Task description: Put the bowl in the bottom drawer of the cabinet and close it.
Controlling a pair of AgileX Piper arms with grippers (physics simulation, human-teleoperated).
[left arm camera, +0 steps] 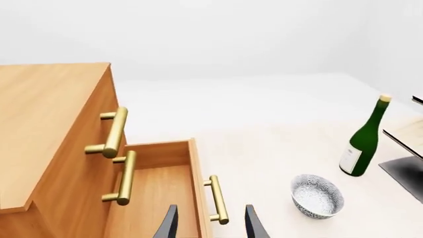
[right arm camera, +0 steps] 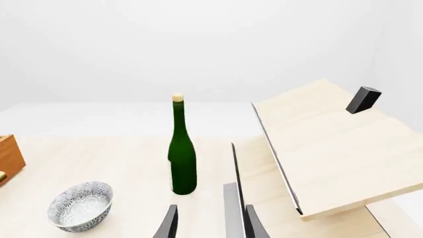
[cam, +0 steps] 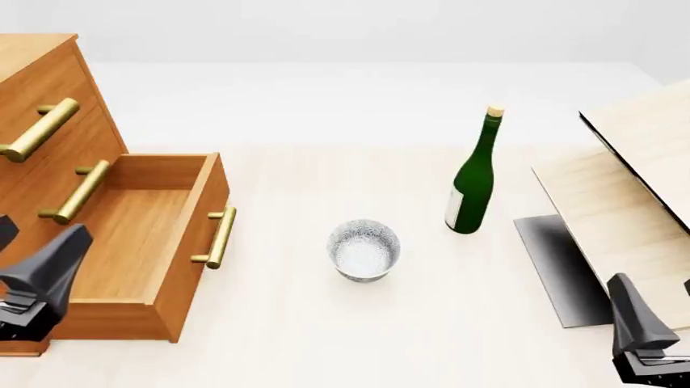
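A pale tabletop [cam: 323,339] runs to a white backdrop. On it stands the cabinet [cam: 32,97] at the left, its bottom drawer [cam: 140,242] pulled out, nothing inside. The bowl [cam: 363,250] sits upright on the table between drawer and green bottle [cam: 473,182], apart from both. Left gripper [left arm camera: 210,225] and right gripper [right arm camera: 210,223] each hold their fingers spread, gripping nothing. Pale boards [cam: 625,202] lie at the right
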